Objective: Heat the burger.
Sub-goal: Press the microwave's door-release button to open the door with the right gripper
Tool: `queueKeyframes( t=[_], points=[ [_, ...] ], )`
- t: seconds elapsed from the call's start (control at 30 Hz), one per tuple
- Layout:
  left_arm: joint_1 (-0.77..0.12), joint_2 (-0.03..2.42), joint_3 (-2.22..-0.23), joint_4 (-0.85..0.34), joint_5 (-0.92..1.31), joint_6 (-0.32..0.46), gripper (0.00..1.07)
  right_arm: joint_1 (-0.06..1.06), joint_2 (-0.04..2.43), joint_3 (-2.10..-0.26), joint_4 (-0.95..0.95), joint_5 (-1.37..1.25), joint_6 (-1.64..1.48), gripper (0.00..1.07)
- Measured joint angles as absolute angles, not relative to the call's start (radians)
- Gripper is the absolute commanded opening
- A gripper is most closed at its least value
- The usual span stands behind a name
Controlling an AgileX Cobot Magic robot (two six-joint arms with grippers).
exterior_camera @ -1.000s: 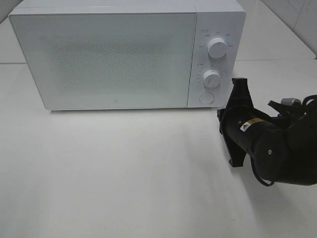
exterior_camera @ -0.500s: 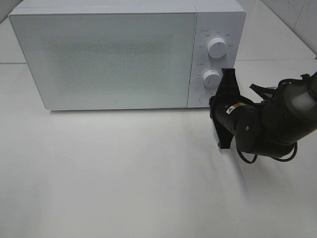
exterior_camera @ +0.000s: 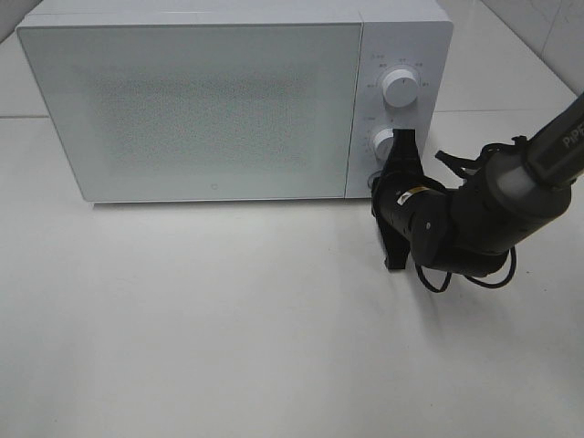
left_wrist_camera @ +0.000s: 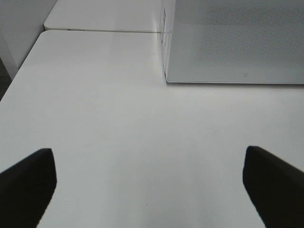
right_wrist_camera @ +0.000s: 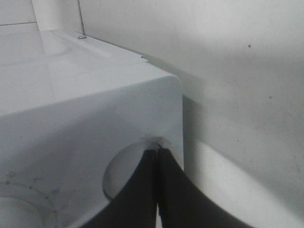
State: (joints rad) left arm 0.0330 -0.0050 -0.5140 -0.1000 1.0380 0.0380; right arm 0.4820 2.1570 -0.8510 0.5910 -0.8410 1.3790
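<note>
The burger is out of view. A white microwave stands at the back of the table with its door closed. My right gripper is shut with nothing in it, and it reaches in to the lower right corner of the control panel. In the right wrist view its closed fingertips meet the edge of the round button there. My left gripper is open and empty, hovering over bare table in front of the microwave's left corner. It does not show in the exterior view.
Two white dials sit on the panel, the upper one in full view and the lower one partly behind my right arm. The white tabletop stretches in front. A tiled wall rises at the far right.
My right arm has swung left and toward the microwave, bringing the shut gripper from beside the panel onto its round button. The left gripper has not changed.
</note>
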Motion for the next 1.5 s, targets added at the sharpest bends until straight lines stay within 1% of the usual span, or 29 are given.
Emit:
queueKeyframes(
  t=[0.53, 0.87, 1.2, 1.37, 1.5],
  points=[
    [0.033, -0.005, -0.514, -0.1, 1.038, 0.038, 1.02, 0.487, 2.154, -0.848, 0.628, -0.893, 1.393, 0.0],
    [0.033, -0.005, -0.514, -0.1, 1.038, 0.038, 1.02, 0.487, 2.145, -0.853, 0.641, -0.882, 1.394, 0.0],
    [0.033, -0.005, -0.514, -0.1, 1.038, 0.038, 1.02, 0.501, 2.159, -0.9, 0.722, -0.875, 1.392, 0.0],
    [0.033, -0.005, -0.514, -0.1, 1.038, 0.038, 1.02, 0.522, 2.189, -0.951, 0.817, -0.865, 1.374, 0.0],
    [0.033, -0.005, -0.514, -0.1, 1.038, 0.038, 1.02, 0.524, 2.19, -0.953, 0.827, -0.865, 1.358, 0.0]
  ],
)
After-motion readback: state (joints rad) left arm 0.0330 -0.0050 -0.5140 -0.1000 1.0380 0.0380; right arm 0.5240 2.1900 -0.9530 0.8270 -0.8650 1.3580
